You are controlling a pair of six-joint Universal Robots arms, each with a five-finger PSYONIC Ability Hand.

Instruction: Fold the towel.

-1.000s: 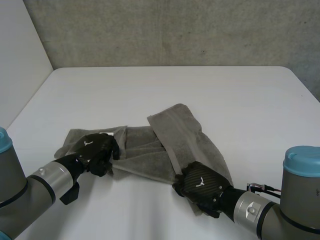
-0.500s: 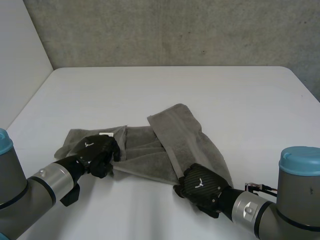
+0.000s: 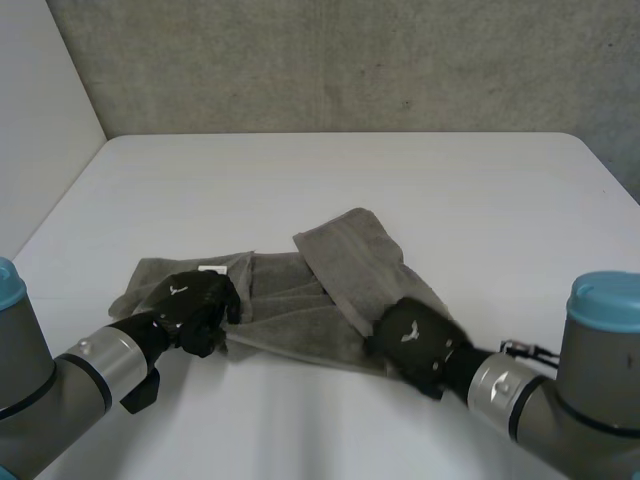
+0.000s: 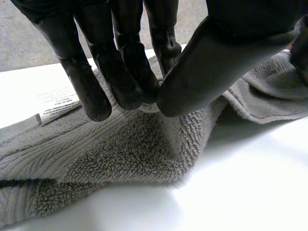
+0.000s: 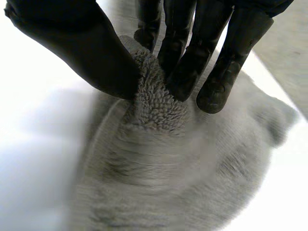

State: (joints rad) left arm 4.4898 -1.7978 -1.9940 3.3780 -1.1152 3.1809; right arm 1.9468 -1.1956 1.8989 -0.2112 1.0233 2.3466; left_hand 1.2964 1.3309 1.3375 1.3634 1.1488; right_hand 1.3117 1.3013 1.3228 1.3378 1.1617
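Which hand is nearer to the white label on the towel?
Left. The left hand pinches the towel right beside the label; the right hand pinches its other end.

The towel (image 3: 350, 260) is plain grey, with a looped pile and a ribbed band beside its label (image 4: 57, 107), which is white with small dark print. The left hand (image 3: 190, 300) and the right hand (image 3: 415, 340) are black, each with a small white mark. The table (image 3: 330, 170) is white.
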